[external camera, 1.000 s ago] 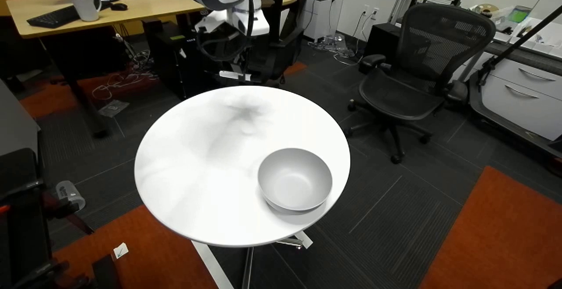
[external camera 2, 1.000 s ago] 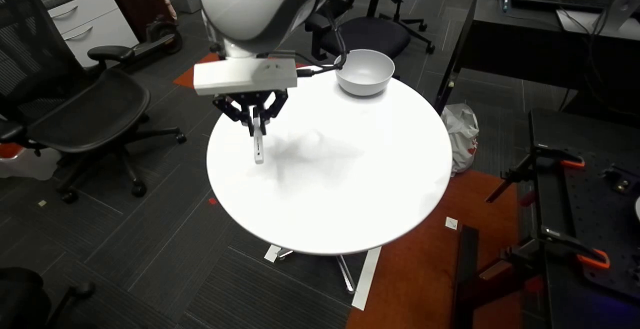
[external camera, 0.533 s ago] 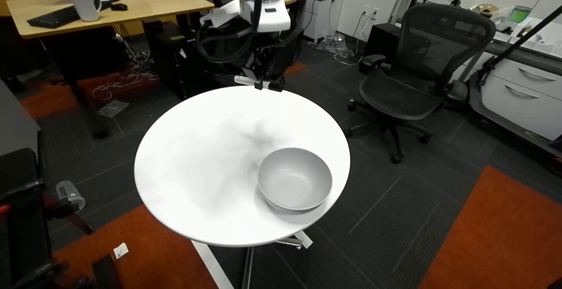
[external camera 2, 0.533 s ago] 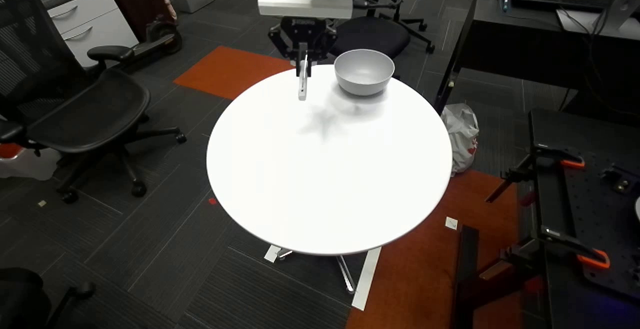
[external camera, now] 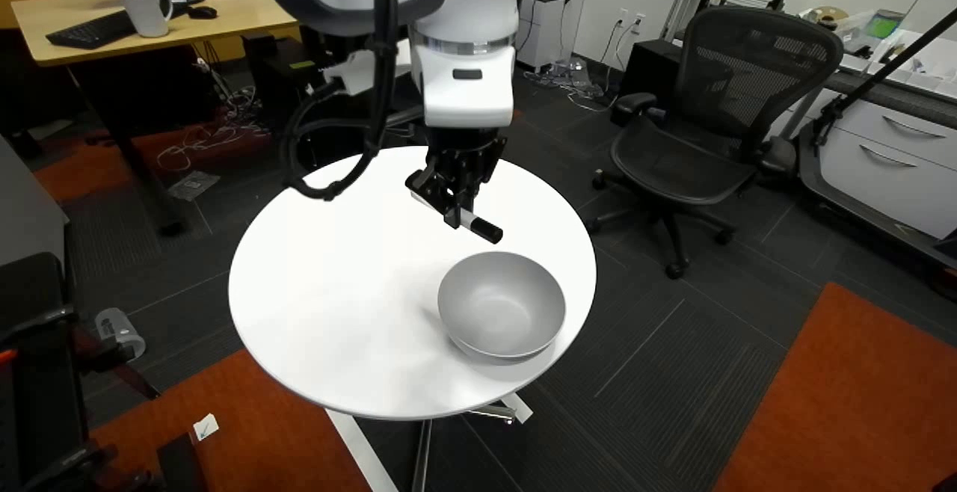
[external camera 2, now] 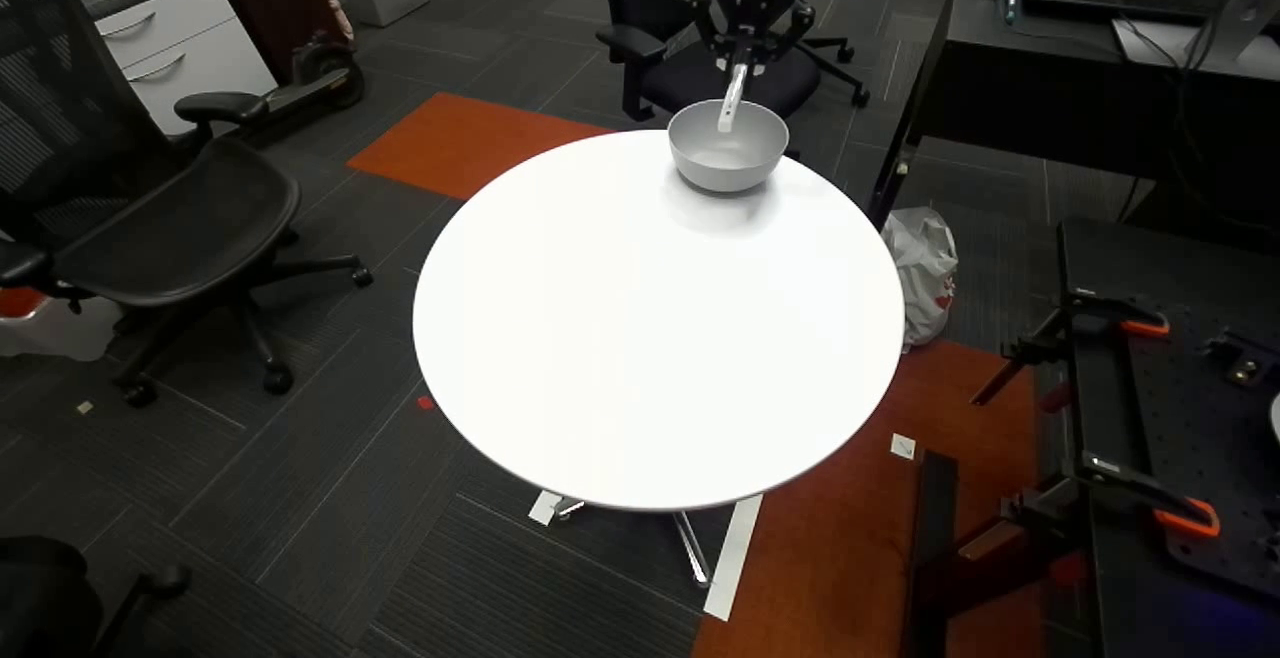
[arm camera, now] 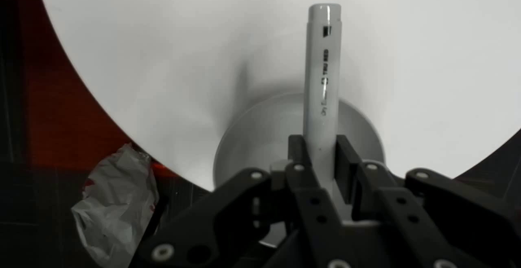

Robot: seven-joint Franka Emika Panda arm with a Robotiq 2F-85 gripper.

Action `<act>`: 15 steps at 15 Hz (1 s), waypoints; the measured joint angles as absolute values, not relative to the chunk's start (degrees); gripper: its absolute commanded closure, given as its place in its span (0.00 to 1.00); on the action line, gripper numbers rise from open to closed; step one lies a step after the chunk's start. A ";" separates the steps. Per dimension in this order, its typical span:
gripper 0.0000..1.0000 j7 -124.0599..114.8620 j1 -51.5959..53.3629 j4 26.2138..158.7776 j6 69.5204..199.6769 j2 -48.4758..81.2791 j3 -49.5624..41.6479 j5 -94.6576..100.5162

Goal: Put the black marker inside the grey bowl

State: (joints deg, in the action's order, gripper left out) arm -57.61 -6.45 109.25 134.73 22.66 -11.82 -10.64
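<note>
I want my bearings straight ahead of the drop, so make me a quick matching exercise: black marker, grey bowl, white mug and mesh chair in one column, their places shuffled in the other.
Things
1. black marker
2. grey bowl
3. white mug
4. mesh chair

Places
A. on the wooden desk
B. on the round white table
C. on the dark carpet
D. in the air, gripped by the end effector

Pairs: 1-D; 2-B; 3-A; 4-C
</note>
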 measured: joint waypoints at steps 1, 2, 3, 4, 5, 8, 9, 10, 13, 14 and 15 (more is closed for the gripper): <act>0.95 -57.61 -7.19 110.04 135.03 22.20 -12.13 -10.79; 0.95 -57.61 -7.82 110.41 135.20 21.99 -12.28 -10.88; 0.95 -57.61 -8.24 110.47 135.32 21.96 -12.42 -10.91; 0.95 -57.61 -8.50 110.47 135.45 21.96 -12.44 -10.94; 0.95 -57.61 -8.63 110.47 135.59 21.96 -12.45 -10.95; 0.95 -57.62 -8.74 110.38 135.67 22.01 -12.45 -12.12; 0.95 -57.62 -8.80 110.29 135.67 22.08 -12.45 -12.74; 0.95 -57.64 -8.89 110.15 135.67 22.23 -12.45 -13.23; 0.95 -57.67 -9.41 109.56 135.67 23.15 -12.45 -14.84; 0.95 -57.73 -9.63 109.13 135.68 23.69 -12.48 -15.18; 0.95 -57.76 -9.90 108.62 135.72 24.32 -12.49 -15.52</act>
